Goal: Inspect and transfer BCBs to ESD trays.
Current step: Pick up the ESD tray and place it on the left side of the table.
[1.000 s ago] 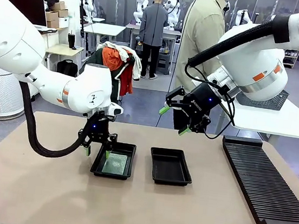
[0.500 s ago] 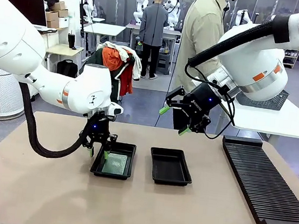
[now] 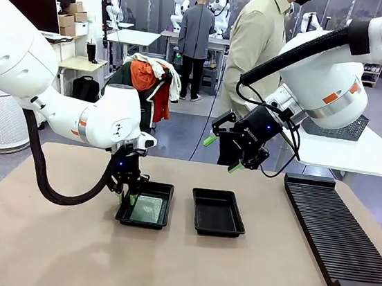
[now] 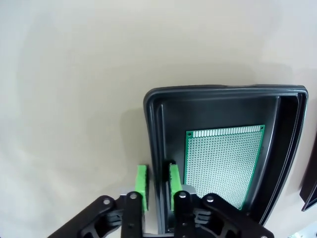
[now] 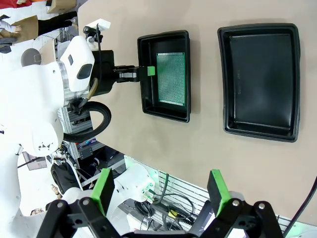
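Lower left of centre in the front view: left gripper (image 3: 129,192) is down at the near-left corner of the left ESD tray (image 3: 164,188). The left wrist view shows the jaws straddling that tray's wall, one green pad (image 4: 142,181) outside and the other inside, pinched on the rim (image 4: 223,90). So the grip is on the tray, not the board.

One BCB (image 4: 223,163) lies flat on that tray's floor, square to the walls, untouched by the pads. It reads the same at upper centre of the right wrist view, BCB (image 5: 171,78) inside the left ESD tray (image 5: 163,34).

Right gripper (image 3: 223,154) hangs well above the worktop (image 3: 40,236), upper centre-right of the front view. Its jaws are wide apart and hold nothing.

Right ESD tray (image 3: 217,212) sits just beside the loaded one, floor bare. Right wrist view confirms this (image 5: 260,79).

Progress, my read: one board placed, one tray left to fill, so roughly halfway on transfers. Gripping the tray wall suggests the loaded tray is about to be shifted or steadied.

Black slotted rack (image 3: 337,231) runs along the right edge. No boards sit in its slots, so the source of the next board is unclear.

A person (image 3: 258,47) stands at the far side, upper centre, hands not over the worktop.
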Controlling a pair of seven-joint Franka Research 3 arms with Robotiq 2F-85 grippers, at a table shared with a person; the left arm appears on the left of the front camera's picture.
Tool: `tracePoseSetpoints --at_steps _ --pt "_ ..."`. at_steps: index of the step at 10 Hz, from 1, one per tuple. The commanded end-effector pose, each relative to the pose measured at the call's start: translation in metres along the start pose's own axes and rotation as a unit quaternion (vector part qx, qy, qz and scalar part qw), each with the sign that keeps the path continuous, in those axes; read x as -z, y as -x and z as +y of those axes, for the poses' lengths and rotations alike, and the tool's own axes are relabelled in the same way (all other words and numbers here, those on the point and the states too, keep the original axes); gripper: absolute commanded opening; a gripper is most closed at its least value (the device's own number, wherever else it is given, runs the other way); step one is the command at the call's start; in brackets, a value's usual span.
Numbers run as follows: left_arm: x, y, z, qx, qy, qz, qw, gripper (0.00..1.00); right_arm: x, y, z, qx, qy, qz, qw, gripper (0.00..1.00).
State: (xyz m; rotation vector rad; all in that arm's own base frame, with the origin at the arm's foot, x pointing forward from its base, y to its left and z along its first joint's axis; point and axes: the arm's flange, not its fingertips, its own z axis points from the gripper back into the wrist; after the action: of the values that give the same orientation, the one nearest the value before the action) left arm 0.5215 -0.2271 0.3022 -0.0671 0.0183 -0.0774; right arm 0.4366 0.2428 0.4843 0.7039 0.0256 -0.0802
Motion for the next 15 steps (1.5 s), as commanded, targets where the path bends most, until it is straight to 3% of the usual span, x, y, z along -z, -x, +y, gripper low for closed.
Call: tracePoseSetpoints --at_steps 1,5,8,10,11,15 --pt "-0.0018 0.0077 0.0066 0.007 0.016 -0.011 1.0 0.2 0.0002 -0.0033 0.0014 0.0 0.009 -0.001 1.0 1.0" --pt "-0.0038 0.0118 0.0058 0.01 0.016 -0.012 1.0 0.0 0.0002 -0.0033 0.0014 0.0 0.009 -0.001 1.0 1.0" --pt "-0.0071 0.013 0.0064 0.009 0.014 -0.013 1.0 0.0 0.0002 -0.0033 0.0014 0.0 0.009 -0.001 1.0 1.0" --pt "-0.0093 0.0075 0.0067 -0.013 0.0 0.03 0.999 0.0 0.0002 -0.0033 0.0014 0.0 0.009 -0.001 1.0 1.0" --pt "-0.0058 0.0057 0.0013 0.0 0.002 -0.007 1.0 0.0 0.0002 -0.0033 0.0014 0.0 0.009 -0.001 1.0 1.0" --pt "-0.0058 0.0057 0.0013 0.0 0.002 -0.007 1.0 0.0 0.0002 -0.0033 0.0014 0.0 0.009 -0.001 1.0 1.0"
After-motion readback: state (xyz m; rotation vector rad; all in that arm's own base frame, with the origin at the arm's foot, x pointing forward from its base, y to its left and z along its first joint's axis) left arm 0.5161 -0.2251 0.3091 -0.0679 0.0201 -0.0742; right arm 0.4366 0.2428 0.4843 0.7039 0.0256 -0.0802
